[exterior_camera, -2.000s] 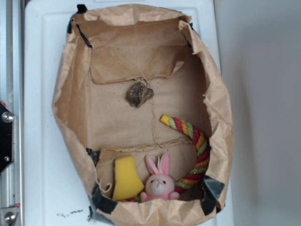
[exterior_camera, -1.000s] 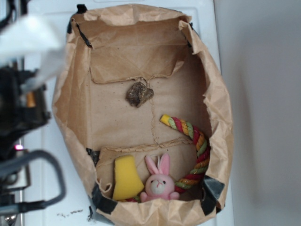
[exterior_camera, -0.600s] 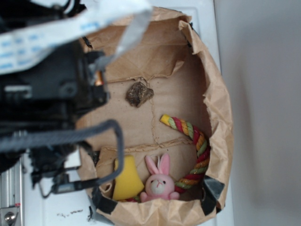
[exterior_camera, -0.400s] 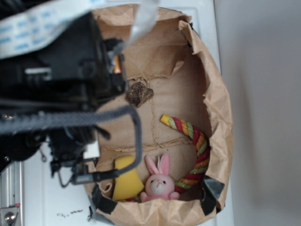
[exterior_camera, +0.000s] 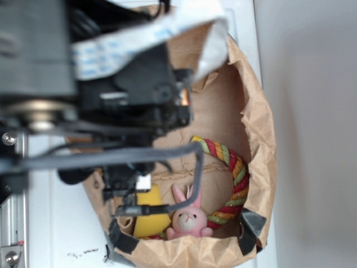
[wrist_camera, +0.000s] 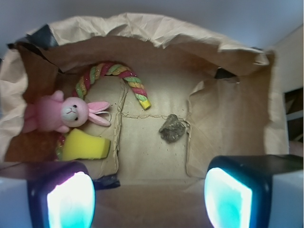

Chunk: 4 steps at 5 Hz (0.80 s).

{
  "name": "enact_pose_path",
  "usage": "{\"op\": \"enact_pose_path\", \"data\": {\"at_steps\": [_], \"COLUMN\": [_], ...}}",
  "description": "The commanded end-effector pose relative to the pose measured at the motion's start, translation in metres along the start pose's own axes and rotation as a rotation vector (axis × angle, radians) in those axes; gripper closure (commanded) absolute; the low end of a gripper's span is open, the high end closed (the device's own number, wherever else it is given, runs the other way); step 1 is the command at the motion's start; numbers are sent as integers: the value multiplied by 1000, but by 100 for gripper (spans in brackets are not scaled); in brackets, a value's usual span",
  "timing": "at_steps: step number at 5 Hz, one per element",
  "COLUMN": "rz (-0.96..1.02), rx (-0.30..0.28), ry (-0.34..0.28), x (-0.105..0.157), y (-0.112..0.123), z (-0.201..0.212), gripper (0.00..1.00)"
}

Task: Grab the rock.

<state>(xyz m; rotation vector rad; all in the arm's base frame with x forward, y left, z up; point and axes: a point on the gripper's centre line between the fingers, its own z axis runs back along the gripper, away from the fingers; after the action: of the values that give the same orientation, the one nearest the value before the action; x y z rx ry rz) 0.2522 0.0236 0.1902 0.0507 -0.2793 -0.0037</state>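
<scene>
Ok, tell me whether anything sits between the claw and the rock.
Nothing visible does. In the wrist view the small dark brown-grey rock lies alone on bare paper ahead of the open claw; the rope, bunny and sponge sit off to one side.

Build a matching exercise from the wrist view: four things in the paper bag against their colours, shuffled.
Things:
1. rock
2. bunny
3. sponge piece
4. rope

Colours:
A. yellow
B. striped red, green and yellow
C. dark brown-grey
D. pink

Pairs: 1-C, 2-D, 3-A, 4-B
</scene>
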Motion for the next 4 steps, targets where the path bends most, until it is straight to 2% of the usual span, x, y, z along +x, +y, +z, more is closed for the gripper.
{"op": "enact_pose_path", "data": {"at_steps": [1, 2, 3, 4], "rz": [41, 41, 45, 159], "rx": [14, 14, 27, 38], "ry": [-32, -32, -55, -5], "x": [5, 5, -10, 1], "y": [11, 11, 15, 26], "z": [9, 9, -9, -41], "gripper": [0, 0, 0, 0]}}
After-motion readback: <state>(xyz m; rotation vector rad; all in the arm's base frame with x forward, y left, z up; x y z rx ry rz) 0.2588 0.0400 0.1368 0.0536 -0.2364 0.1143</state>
